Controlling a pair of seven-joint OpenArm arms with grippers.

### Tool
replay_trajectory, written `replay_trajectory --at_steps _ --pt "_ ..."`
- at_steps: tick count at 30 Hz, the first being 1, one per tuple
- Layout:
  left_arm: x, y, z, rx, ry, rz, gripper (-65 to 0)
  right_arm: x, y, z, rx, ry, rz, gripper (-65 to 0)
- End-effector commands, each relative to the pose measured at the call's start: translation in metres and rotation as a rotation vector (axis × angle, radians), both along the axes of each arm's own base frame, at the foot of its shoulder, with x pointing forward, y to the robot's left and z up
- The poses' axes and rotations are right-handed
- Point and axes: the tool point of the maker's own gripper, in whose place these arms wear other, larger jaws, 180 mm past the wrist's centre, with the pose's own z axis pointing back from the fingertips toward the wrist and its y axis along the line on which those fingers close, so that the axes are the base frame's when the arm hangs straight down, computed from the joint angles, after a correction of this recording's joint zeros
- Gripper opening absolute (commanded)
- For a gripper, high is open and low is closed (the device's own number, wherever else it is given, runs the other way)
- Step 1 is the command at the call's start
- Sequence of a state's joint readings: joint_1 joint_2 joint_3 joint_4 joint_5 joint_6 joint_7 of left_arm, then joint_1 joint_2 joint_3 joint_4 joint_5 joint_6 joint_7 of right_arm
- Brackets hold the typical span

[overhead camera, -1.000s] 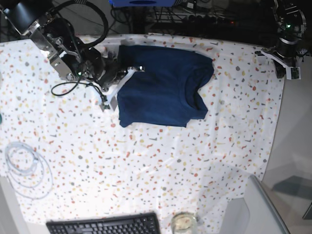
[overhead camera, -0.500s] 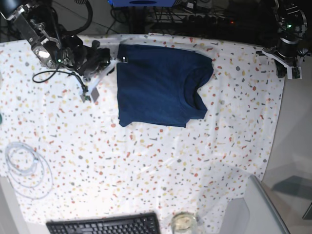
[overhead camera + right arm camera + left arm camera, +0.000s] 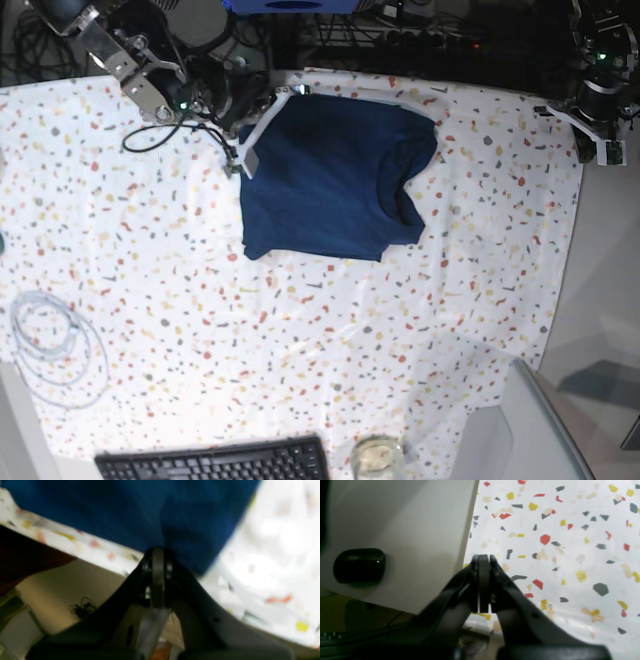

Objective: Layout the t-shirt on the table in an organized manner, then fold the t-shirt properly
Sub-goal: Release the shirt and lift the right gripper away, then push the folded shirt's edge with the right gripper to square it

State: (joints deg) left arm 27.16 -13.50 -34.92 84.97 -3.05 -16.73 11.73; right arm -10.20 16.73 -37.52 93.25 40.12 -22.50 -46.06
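Left wrist view: the left gripper (image 3: 483, 585) is seen with its jaws pressed together on nothing, held over the far corner of the table (image 3: 570, 562), beside a plain pale surface (image 3: 395, 530). No shirt is seen here.

Right wrist view: the right gripper (image 3: 158, 577) is shown with its jaws pressed together and empty, at the table's rear edge. The t-shirt (image 3: 140, 510) is seen just beyond the tips, lying on the speckled cloth; the picture is blurred, so touching cannot be told.

Base view, shirt: the t-shirt (image 3: 335, 180) is found in the upper middle of the table (image 3: 300, 340), folded into a compact block with the collar turned to the right. Its outline is unchanged from half a second earlier.

Base view, right arm: the right gripper (image 3: 262, 128) has been carried from the shirt's left side up to its upper left corner within the last second.

Base view, left arm: the left gripper (image 3: 600, 140) is kept parked at the table's right corner, well apart from the shirt.

Meaning: the fold is judged nearly complete; a last tidying of the corner or a withdrawal is likely.

Other things: a cable coil (image 3: 55, 345), a keyboard (image 3: 215, 462) and a glass (image 3: 377, 457) are left untouched.
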Motion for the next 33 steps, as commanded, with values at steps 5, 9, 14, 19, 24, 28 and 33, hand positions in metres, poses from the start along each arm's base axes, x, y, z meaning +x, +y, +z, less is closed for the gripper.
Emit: replay_trajectory --at_steps 5,9,14,19,24,28,33 --pt "-0.002 0.009 0.002 0.016 -0.004 0.007 -65.0 0.013 -0.008 0.018 0.014 -0.068 -0.006 -64.8" --pt "-0.002 0.009 0.001 0.016 -0.003 0.008 -65.0 0.032 0.006 0.056 0.087 -0.173 0.009 -64.8" --pt "-0.001 0.009 0.003 0.018 -0.006 0.006 -65.0 0.082 0.021 0.092 0.12 -0.275 0.044 -64.7" --pt "-0.002 0.008 0.002 0.01 -0.009 0.01 -65.0 0.134 0.021 0.071 0.048 -0.255 0.015 -64.7" --pt "-0.002 0.007 0.002 0.006 -0.011 0.012 -65.0 0.163 0.015 0.053 0.021 -0.295 0.05 -64.8" --pt "-0.003 0.007 0.0 0.005 -0.005 0.014 -65.0 0.178 -0.006 0.028 -0.036 -0.284 0.031 -64.8" --pt "-0.003 0.008 0.0 0.007 -0.004 0.013 -65.0 0.19 -0.045 0.007 -0.126 -0.276 -0.019 -64.8"
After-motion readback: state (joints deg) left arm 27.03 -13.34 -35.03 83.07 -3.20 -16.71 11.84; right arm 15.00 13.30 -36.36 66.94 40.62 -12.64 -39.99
